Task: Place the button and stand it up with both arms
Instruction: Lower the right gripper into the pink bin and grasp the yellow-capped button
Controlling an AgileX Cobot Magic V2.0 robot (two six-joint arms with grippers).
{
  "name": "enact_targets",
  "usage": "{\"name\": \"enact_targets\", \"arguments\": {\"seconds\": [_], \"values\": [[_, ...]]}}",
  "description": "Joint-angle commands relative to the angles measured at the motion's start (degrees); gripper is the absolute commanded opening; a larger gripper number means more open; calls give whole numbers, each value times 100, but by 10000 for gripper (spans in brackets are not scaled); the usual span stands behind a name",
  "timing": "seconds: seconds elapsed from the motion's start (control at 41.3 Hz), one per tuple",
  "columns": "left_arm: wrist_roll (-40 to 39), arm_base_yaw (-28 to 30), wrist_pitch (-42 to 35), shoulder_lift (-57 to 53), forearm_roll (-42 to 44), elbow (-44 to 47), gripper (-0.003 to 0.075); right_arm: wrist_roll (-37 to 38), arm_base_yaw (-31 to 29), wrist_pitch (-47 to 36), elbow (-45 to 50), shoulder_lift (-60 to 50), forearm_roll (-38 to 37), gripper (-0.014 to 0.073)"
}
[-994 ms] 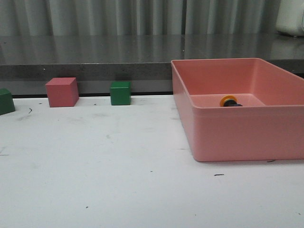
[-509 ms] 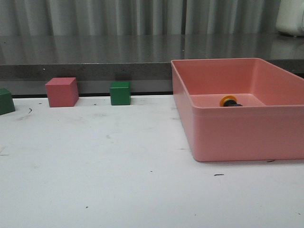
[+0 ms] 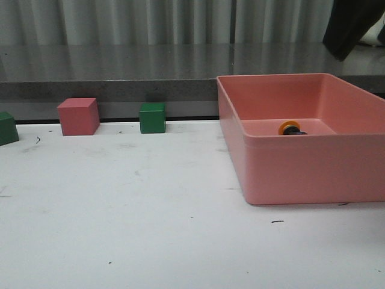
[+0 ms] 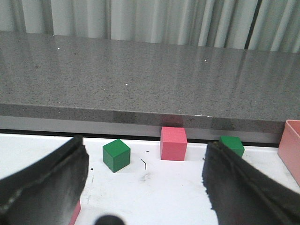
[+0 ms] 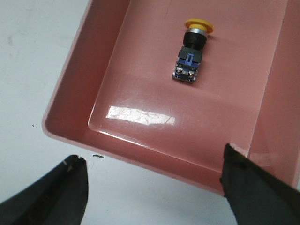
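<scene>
The button lies on its side on the floor of the pink bin, its yellow cap and part of its black body showing over the front wall. The right wrist view shows it whole: yellow cap, black body, blue and metal terminals. My right gripper is open and empty, high above the bin's near wall; a black part of that arm shows at the top right of the front view. My left gripper is open and empty above the white table, out of the front view.
A pink cube and two green cubes stand along the table's back edge, below a grey counter. The left wrist view shows the pink cube and both green cubes.
A black part of the right arm has come into the top right corner of the front view. The button, bin and cubes have not moved.
</scene>
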Motion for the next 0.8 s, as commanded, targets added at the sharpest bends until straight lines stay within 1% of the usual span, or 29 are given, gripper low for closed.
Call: {"name": "enact_targets", "arguments": {"seconds": [0.0, 0.17, 0.388, 0.461, 0.557, 0.776], "values": [[-33, 8, -491, 82, -24, -190, 491, -67, -1, -101, -461, 285, 41, 601], [-33, 8, -491, 82, -24, -190, 491, 87, -1, -15, -1026, 1053, -54, 562], [-33, 8, -491, 82, -24, -190, 491, 762, -1, 209, -1801, 1973, -671, 559], [-33, 8, -491, 82, -24, -190, 491, 945, -1, 246, -2047, 2256, -775, 559], [-33, 8, -491, 82, -24, -190, 491, 1108, -1, 270, -2306, 2564, -786, 559], [-33, 8, -491, 82, -24, -190, 490, 1212, -1, 407, -2788, 3222, -786, 559]]}}
